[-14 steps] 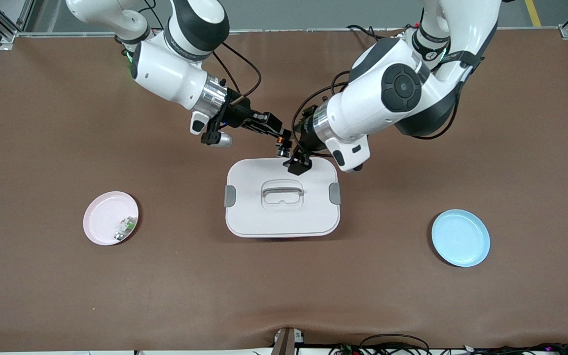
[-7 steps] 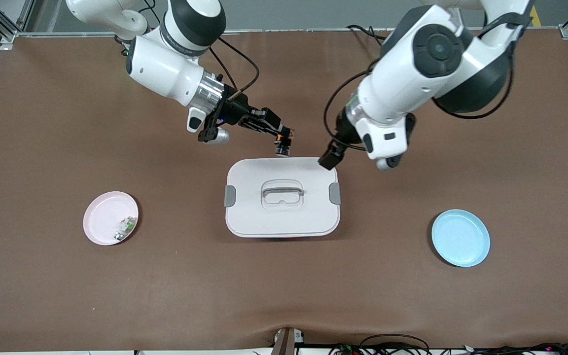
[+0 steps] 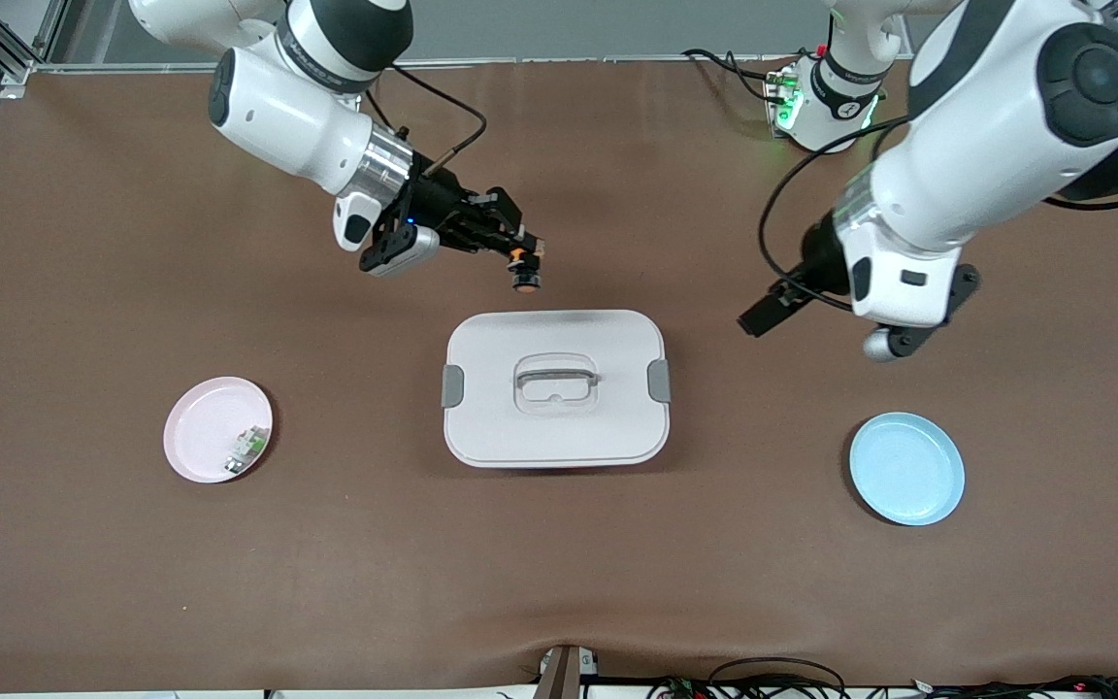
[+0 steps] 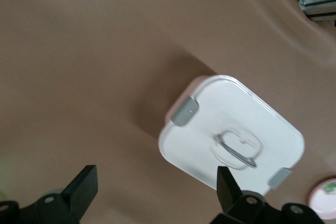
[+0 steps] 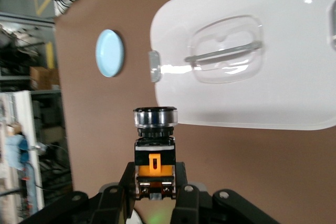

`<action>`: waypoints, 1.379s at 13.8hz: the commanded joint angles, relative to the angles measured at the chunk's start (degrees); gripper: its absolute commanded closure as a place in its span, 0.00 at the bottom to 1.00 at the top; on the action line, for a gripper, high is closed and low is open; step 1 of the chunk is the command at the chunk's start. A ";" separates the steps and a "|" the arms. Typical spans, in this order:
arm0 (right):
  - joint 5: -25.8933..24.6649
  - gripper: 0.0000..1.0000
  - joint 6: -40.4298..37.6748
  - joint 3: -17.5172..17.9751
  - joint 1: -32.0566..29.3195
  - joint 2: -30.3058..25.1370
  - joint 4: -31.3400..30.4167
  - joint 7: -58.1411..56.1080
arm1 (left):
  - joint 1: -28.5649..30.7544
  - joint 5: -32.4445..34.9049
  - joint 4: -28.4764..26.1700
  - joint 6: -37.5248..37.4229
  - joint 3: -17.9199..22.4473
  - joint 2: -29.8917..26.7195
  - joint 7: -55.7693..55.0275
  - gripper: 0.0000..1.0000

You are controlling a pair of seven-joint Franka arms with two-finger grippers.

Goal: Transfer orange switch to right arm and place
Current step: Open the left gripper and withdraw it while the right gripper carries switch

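On the bench [image 3: 83, 582], the lidded box [image 3: 555, 388] sits midway between two plates [image 3: 217, 429] [image 3: 906, 468], one toward each arm's end, a small part [image 3: 245, 449] lying in the right-arm-end plate.

A brown desk [image 3: 83, 582] carries a white box [image 3: 555, 388] at its middle, lid shut, with a grey latch [image 3: 452, 386] on each short side and a grey handle [image 3: 556, 380] lying flat in a recess on top. A pink plate [image 3: 202, 417] sits toward the right arm's end, a small white-and-green part [image 3: 246, 449] resting on it near the rim. A blue plate [image 3: 906, 468] lies toward the left arm's end, slightly nearer the front camera than the pink one. Cables [image 3: 772, 680] bunch along the desk edge nearest that camera.
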 commanded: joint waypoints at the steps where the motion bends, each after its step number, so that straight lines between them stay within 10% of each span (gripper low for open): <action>1: -9.01 1.00 -9.79 0.43 -5.03 -2.10 1.74 -2.09 | 1.78 4.15 -1.33 -2.74 -0.20 -2.51 10.35 0.00; 11: -35.30 1.00 -31.10 0.43 -22.08 -4.03 7.02 -35.73 | 11.72 7.66 -1.51 -10.13 0.06 -5.94 33.55 0.00; 19: -45.68 1.00 -28.38 0.43 -35.70 -0.62 7.81 -65.97 | -0.66 7.85 -11.43 -7.77 18.50 -15.78 44.39 0.00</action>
